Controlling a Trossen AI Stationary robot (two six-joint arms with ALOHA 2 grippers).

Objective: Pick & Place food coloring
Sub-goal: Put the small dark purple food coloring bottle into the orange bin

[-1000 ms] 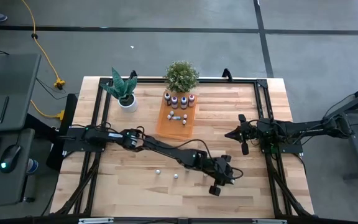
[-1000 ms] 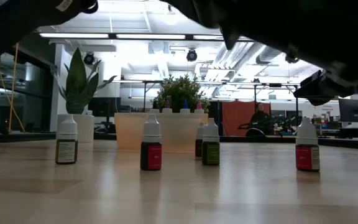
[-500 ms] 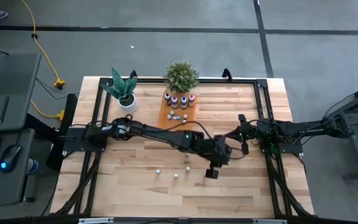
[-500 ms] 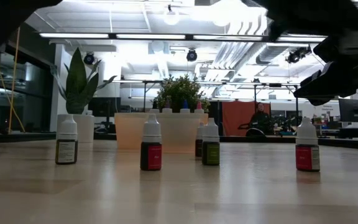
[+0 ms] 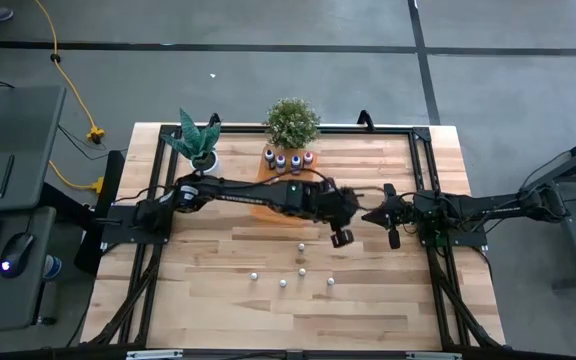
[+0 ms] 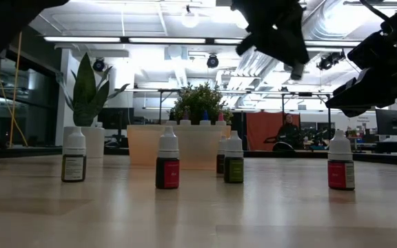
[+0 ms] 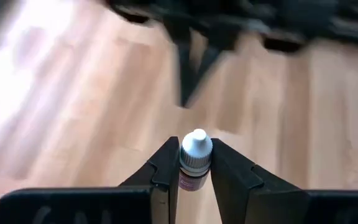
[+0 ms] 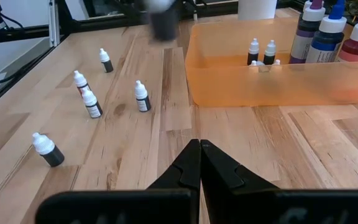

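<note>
The left gripper [image 5: 340,236] hangs above the middle of the bench [image 5: 228,300], its fingers [image 7: 164,168] clamped on a small white-capped food coloring bottle [image 7: 195,158] standing upright between them. Five more bottles [image 8: 91,104] stand loose nearer the front edge. The orange tray [image 8: 278,78] sits toward the back edge. The right gripper [image 8: 199,163] waits near the right edge, fingers together.

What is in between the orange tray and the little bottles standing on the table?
Only bare wooden table. The right wrist view shows nothing between the orange tray and the little bottles.
</note>
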